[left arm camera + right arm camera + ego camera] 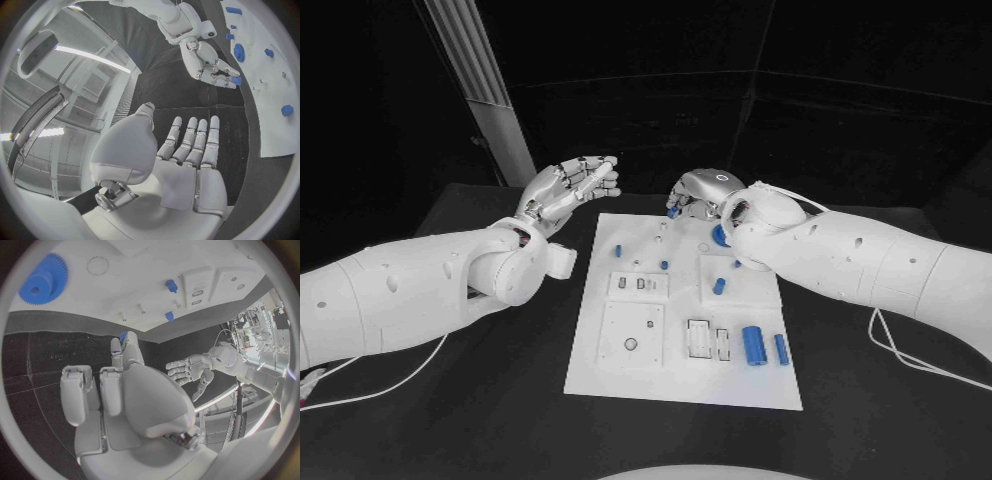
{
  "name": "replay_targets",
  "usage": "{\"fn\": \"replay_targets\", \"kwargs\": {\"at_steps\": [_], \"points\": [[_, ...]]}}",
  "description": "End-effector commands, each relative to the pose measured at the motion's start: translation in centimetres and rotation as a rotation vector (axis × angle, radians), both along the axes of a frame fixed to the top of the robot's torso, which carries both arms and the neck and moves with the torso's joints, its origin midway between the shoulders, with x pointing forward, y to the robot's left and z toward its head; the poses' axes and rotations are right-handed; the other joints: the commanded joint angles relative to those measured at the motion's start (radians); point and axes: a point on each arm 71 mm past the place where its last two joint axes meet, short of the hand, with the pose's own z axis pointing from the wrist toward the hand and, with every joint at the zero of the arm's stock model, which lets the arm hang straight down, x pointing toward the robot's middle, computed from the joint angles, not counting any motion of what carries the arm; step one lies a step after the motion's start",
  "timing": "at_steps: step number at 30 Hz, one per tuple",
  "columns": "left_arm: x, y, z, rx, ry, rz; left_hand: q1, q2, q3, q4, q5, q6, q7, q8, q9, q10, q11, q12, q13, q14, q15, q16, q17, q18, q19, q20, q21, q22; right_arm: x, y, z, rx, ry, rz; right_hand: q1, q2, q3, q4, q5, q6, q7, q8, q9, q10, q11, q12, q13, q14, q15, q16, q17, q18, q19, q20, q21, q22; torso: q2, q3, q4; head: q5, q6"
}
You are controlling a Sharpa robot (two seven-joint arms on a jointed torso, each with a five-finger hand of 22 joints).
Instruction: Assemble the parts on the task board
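While the right hand (700, 195) pinches a small blue part (236, 80) over the task board's (684, 375) far edge, a gear (42, 284) and pegs already stand there; two cylinders (764, 346) lie loose. Left hand (574, 190) waits beside it, fingers spread, empty.

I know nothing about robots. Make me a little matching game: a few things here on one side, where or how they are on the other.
1. left hand
2. right hand
3. blue gear
4. large blue cylinder

a. lies at the task board's near end
b. empty, fingers apart, off the board
c. pinches a small blue part
d. sits flat near the board's far end

Pairs: 1-b, 2-c, 3-d, 4-a
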Motion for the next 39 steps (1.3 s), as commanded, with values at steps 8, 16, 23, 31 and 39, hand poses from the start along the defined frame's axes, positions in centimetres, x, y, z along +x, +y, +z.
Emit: {"fn": "replay_targets", "kwargs": {"at_steps": [8, 16, 23, 31, 39], "points": [[-0.4, 0.0, 1.2, -0.066, -0.152, -0.019, 0.001, 0.012, -0.004, 0.001, 0.001, -0.008, 0.137, 0.006, 0.001, -0.009, 0.002, 0.002, 0.0, -0.006, 0.001, -0.004, 0.0, 0.0, -0.008, -0.003, -0.004, -0.001, 0.5, 0.2, -0.3, -0.049, 0.022, 0.01, 0.011, 0.052, 0.0, 0.007, 0.003, -0.001, 0.007, -0.005, 0.001, 0.006, 0.001, -0.006, -0.001, 0.08, 0.007, 0.001, 0.103, -0.015, 0.105, 0.004, 0.003, 0.264, 0.002, -0.0002, -0.0007, 0.006, -0.01], [-0.4, -0.1, 1.3, -0.066, -0.153, -0.021, 0.001, 0.012, -0.004, 0.001, 0.001, -0.009, 0.137, 0.006, 0.001, -0.009, 0.002, 0.002, -0.001, -0.006, 0.001, -0.004, 0.0, -0.001, -0.008, -0.003, -0.005, -0.001, 0.9, 0.8, -0.5, -0.063, 0.031, 0.013, 0.012, 0.053, 0.001, 0.007, 0.003, -0.001, 0.007, -0.006, 0.001, 0.006, 0.001, -0.007, -0.001, 0.08, 0.007, 0.001, 0.103, -0.015, 0.105, 0.004, 0.003, 0.264, 0.002, -0.0001, 0.0011, 0.013, -0.015], [-0.3, -0.1, 1.3, -0.066, -0.154, -0.021, 0.002, 0.013, -0.004, 0.001, 0.001, -0.01, 0.137, 0.007, 0.001, -0.01, 0.002, 0.002, -0.001, -0.006, 0.001, -0.005, 0.0, -0.001, -0.009, -0.003, -0.005, -0.001, 1.3, 1.3, -0.6, -0.074, 0.04, 0.012, 0.014, 0.053, 0.002, 0.006, 0.003, -0.001, 0.007, -0.007, 0.001, 0.007, 0.001, -0.009, -0.001, 0.08, 0.007, 0.001, 0.103, -0.015, 0.105, 0.005, 0.003, 0.264, 0.001, -0.0002, -0.001, 0.017, -0.016], [-0.3, -0.2, 1.3, -0.067, -0.154, -0.024, 0.002, 0.014, -0.005, 0.001, 0.002, -0.01, 0.137, 0.007, 0.001, -0.01, 0.002, 0.002, -0.001, -0.007, 0.001, -0.005, 0.0, -0.001, -0.009, -0.003, -0.005, -0.002, 1.8, 1.3, -0.8, -0.088, 0.049, 0.002, 0.016, 0.053, 0.002, 0.006, 0.003, -0.001, 0.007, -0.008, 0.001, 0.007, 0.001, -0.011, -0.001, 0.08, 0.007, 0.001, 0.103, -0.015, 0.105, 0.005, 0.003, 0.264, 0.001, -0.0009, -0.0017, 0.02, -0.018], [-0.3, -0.2, 1.3, -0.067, -0.155, -0.024, 0.002, 0.014, -0.005, 0.001, 0.002, -0.01, 0.137, 0.007, 0.001, -0.01, 0.002, 0.002, -0.001, -0.007, 0.001, -0.005, 0.0, -0.001, -0.009, -0.003, -0.005, -0.002, 2.0, 1.3, -1.0, -0.098, 0.06, 0.002, 0.017, 0.053, 0.002, 0.006, 0.003, -0.001, 0.007, -0.009, 0.001, 0.007, 0.001, -0.013, -0.001, 0.08, 0.007, 0.001, 0.104, -0.015, 0.105, 0.005, 0.003, 0.264, 0.0, -0.0012, -0.0025, 0.023, -0.022]]}}
